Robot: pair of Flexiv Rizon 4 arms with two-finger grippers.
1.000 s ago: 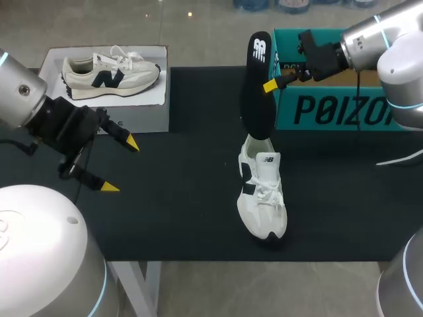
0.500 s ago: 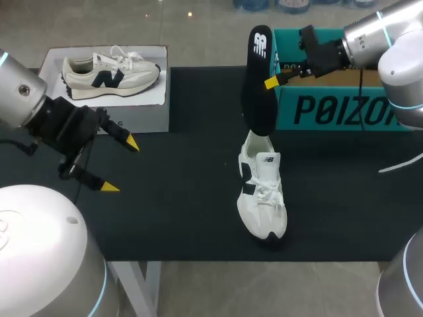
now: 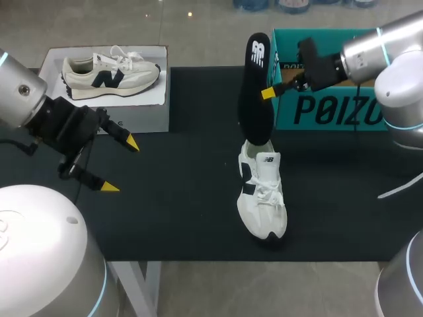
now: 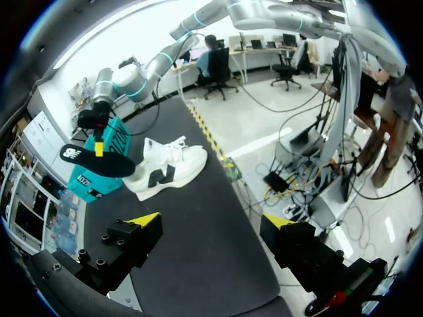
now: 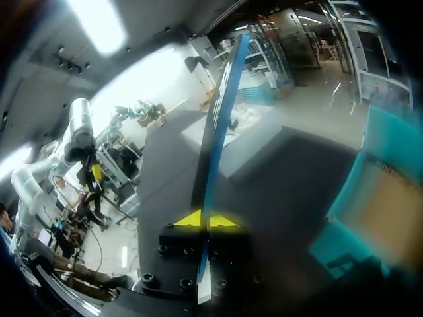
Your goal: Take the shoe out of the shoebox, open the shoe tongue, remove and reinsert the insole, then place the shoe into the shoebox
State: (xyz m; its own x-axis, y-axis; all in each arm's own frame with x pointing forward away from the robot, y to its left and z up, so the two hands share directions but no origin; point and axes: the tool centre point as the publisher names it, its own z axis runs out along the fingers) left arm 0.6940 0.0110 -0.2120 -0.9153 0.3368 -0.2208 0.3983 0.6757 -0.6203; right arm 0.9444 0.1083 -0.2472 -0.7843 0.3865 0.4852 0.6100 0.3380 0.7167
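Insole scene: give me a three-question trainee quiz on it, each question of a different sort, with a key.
1. True or false: the right end effector is shut on the black insole, holding it on end.
2. Fill in: the left end effector holds nothing and its fingers are ____ (open or shut).
3. Where is the white shoe?
A) in the left end effector
B) on the black mat, below the insole's lower end
C) hanging from the right end effector

Key: 1 true; 2 open; 3 B.
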